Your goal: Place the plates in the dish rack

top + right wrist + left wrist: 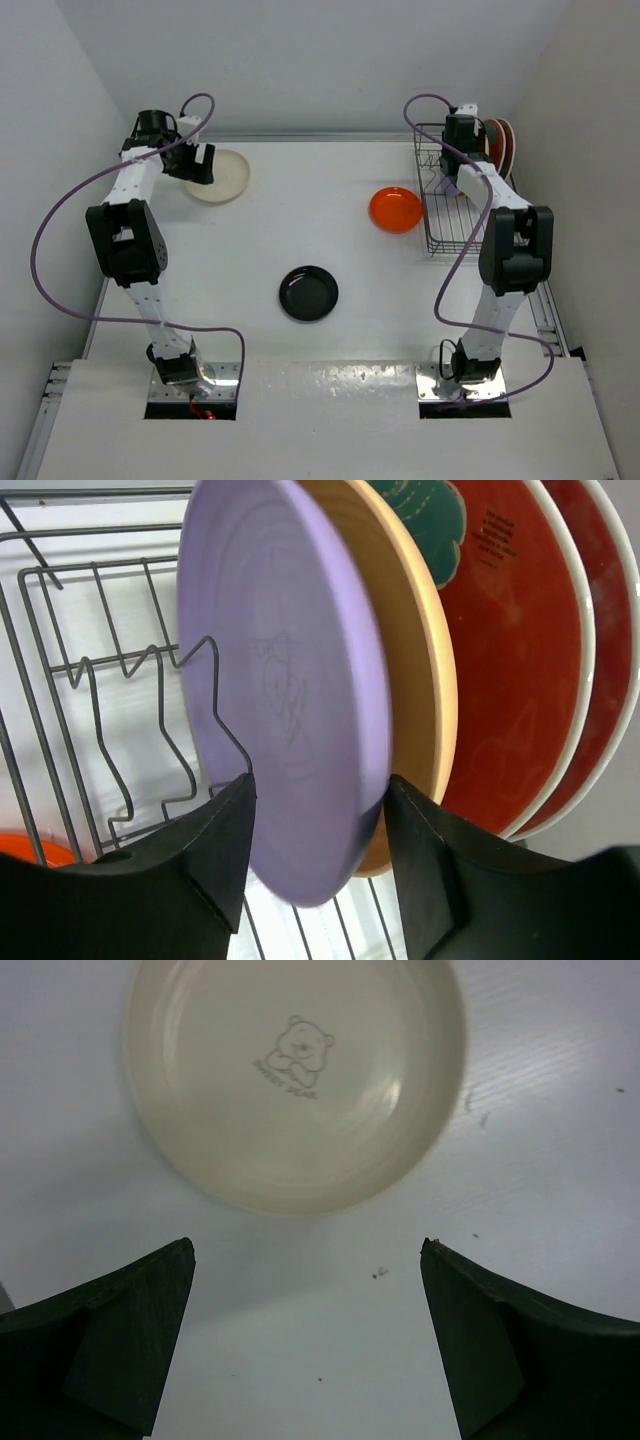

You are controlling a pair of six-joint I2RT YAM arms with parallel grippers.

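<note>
The cream plate (222, 175) (295, 1080) lies flat at the far left. My left gripper (200, 165) (305, 1250) hovers open and empty just beside it. The dish rack (440, 215) (100, 750) stands at the far right. In it stand the lavender plate (290, 670), the pale orange plate (425, 670) and two red plates (520, 650). My right gripper (462, 150) (318, 780) has its jaws parted on either side of the lavender plate's lower rim, which looks blurred. The small orange plate (395, 208) and the black plate (308, 293) lie on the table.
White walls close in on the left, back and right. The rack's left slots (130, 680) hold nothing. Purple cables loop from both arms over the table's sides.
</note>
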